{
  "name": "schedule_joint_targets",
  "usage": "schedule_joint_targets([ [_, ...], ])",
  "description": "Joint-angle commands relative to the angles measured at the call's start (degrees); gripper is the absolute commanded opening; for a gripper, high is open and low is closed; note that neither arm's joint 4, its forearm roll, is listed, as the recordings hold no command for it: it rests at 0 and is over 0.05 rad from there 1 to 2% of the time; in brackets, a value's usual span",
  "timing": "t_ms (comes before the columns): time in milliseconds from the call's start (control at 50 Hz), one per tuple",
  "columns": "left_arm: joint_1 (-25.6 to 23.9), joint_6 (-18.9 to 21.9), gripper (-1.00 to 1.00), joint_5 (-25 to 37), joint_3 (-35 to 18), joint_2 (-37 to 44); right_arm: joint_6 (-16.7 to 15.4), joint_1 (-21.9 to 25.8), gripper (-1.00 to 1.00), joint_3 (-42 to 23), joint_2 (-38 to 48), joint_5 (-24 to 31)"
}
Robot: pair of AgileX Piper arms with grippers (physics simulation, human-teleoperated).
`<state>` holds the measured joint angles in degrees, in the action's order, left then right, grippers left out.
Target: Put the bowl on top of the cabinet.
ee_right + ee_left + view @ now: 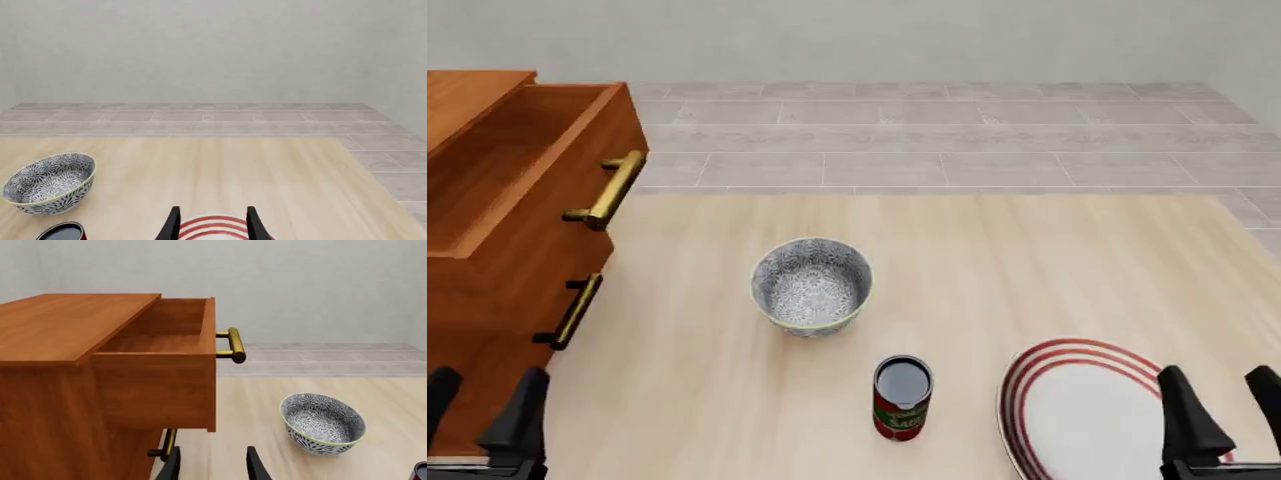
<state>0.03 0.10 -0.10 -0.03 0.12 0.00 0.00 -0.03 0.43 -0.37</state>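
Tabletop of pale wood point(1028, 290) is seen from above in the front view, with grey floor tiles beyond it. At the upper left of the frame stands the cabinet point(481, 250), reddish-brown, its top drawer point(521, 165) pulled out and two brass bar handles point(607, 190) showing. The bowl point(811, 285), patterned blue-grey with a pale rim, sits upright on the table just left of the frame's centre, well apart from the cabinet. Below and slightly right of it a red can point(902, 397) is placed upright, and a white plate with red rings point(1081, 410) lies at the lower right.

Only the dark fingers of each arm are visible, at the bottom edge. The left gripper point(481, 415) is held low in the lower left corner, in front of the cabinet, its fingers parted and nothing between them. The right gripper point(1217, 415) is held over the plate's right side in the lower right corner, likewise spread apart and empty. Both are pointed forward, far from the bowl.
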Motion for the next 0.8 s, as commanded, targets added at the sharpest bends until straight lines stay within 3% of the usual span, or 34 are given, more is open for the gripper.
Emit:
schedule_joint_targets([
  [20, 0.04, 0.11, 1.0, -0.17, -0.02, 0.17, -0.01, -0.01, 1.0, 0.02, 1.06, -1.0],
  [420, -0.57, 0.69, 1.0, 1.18, 0.0, 0.02, -0.08, 0.01, 1.0, 0.02, 1.63, -1.6],
  [800, -4.35, 0.13, 1.0, -0.25, -0.4, 3.75, -0.09, 0.01, 1.0, 0.02, 1.63, -1.6],
])
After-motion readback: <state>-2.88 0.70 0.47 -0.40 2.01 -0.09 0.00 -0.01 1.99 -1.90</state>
